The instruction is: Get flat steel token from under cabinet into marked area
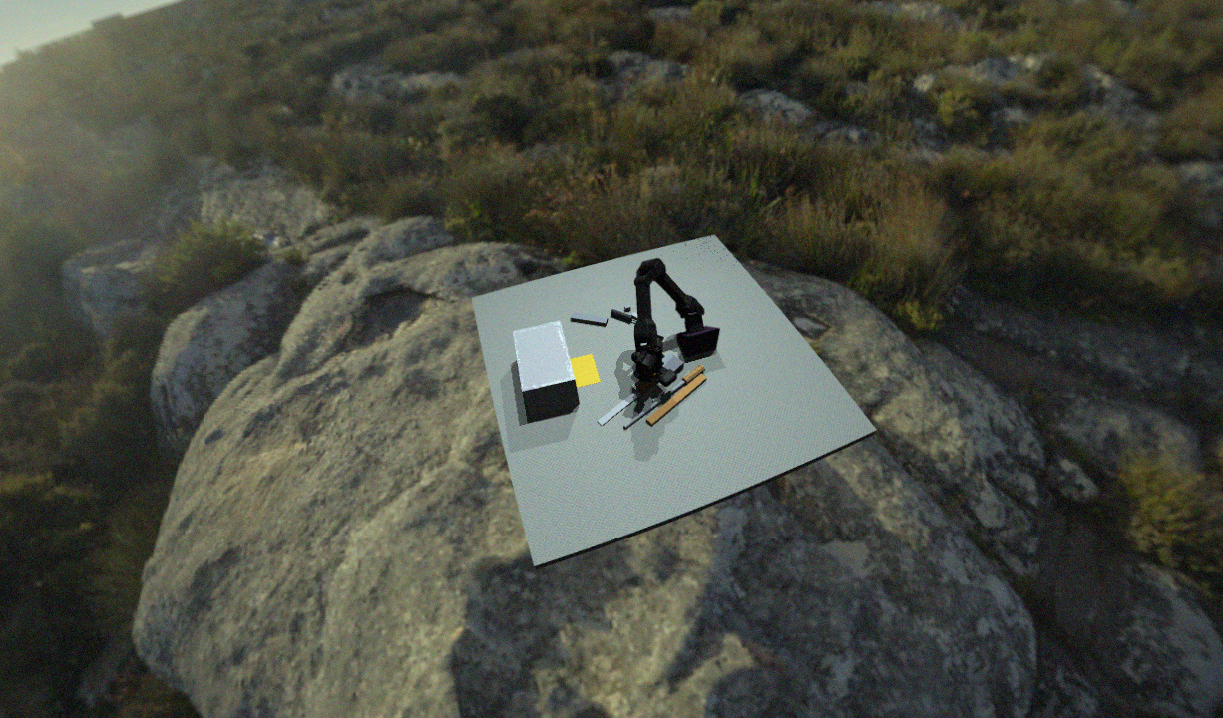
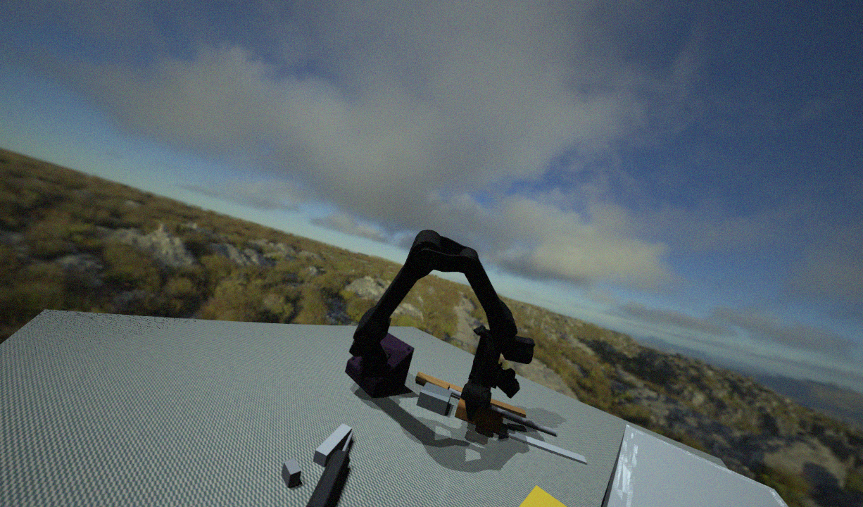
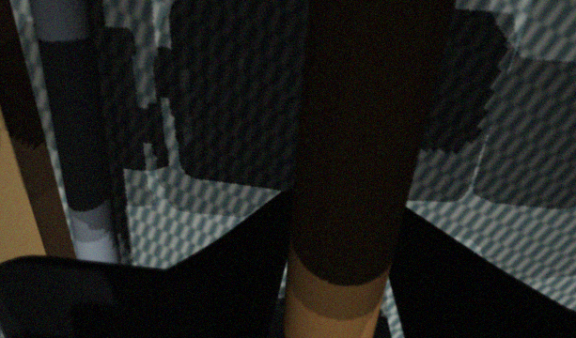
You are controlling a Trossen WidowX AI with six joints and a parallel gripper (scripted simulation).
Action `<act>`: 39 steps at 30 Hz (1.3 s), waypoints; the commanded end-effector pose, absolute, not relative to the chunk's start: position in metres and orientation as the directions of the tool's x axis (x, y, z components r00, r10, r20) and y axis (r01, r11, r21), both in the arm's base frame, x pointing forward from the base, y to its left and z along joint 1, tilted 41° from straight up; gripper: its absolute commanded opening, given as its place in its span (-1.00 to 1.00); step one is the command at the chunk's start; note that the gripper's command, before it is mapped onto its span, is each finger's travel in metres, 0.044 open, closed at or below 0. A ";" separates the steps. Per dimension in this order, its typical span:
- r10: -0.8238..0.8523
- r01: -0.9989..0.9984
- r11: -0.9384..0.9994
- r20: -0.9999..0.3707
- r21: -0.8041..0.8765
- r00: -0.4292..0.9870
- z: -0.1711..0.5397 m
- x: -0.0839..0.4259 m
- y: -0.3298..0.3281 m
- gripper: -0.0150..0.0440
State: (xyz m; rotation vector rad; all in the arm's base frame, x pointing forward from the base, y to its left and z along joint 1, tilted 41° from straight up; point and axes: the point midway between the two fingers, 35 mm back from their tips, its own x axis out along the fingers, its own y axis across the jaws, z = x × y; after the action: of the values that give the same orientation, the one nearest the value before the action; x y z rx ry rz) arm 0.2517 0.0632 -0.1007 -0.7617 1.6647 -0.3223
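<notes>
The jaws are gripping an orange-brown handle, a pale blade beyond it pointing near-left, while the yellow marked area is lying left and slightly far.

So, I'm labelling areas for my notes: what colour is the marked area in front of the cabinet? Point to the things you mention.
The marked area (image 1: pixel 586 370) (image 2: pixel 540 498) is plain yellow, best seen from the top view.

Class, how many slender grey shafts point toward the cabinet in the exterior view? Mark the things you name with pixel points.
2: a flat strip (image 1: pixel 613 412) (image 2: pixel 551 448), nearer the yellow area (image 1: pixel 586 370) (image 2: pixel 540 498), and a rod (image 1: pixel 634 420) (image 2: pixel 535 424) (image 3: pixel 92 251) beside it. The arm (image 1: pixel 650 267) (image 2: pixel 426 242) may hide others.
</notes>
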 end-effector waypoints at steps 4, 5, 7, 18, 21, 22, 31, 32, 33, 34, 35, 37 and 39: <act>-0.637 -0.238 0.758 -0.768 -0.607 -0.066 -0.101 0.253 0.064 -0.49; -0.637 -0.231 0.759 -0.768 -0.609 -0.066 -0.101 0.253 0.064 -0.49; -0.637 -0.216 0.761 -0.768 -0.612 -0.066 -0.101 0.253 0.064 -0.49; -0.637 -0.131 0.769 -0.768 -0.626 -0.066 -0.101 0.253 0.064 -0.49; -0.637 -0.107 0.770 -0.768 -0.629 -0.066 -0.101 0.253 0.064 -0.49; -0.637 -0.099 0.770 -0.768 -0.630 -0.066 -0.101 0.253 0.064 -0.49; -0.637 -0.030 0.771 -0.768 -0.636 -0.066 -0.101 0.253 0.064 -0.49; -0.637 -0.022 0.771 -0.768 -0.637 -0.066 -0.101 0.253 0.064 -0.49; -0.637 -0.015 0.771 -0.768 -0.637 -0.066 -0.101 0.253 0.064 -0.49; -0.636 -0.008 0.770 -0.768 -0.637 -0.066 -0.101 0.252 0.064 -0.49; -0.636 0.000 0.770 -0.768 -0.638 -0.066 -0.101 0.252 0.064 -0.49; -0.637 0.016 0.769 -0.768 -0.639 -0.066 -0.101 0.252 0.064 -0.49; -0.637 0.033 0.768 -0.768 -0.639 -0.066 -0.101 0.253 0.064 -0.49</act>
State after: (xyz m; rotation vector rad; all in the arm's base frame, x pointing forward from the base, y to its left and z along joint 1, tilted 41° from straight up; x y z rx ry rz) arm 0.2520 0.0638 -0.1010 -0.5309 1.5683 -0.5614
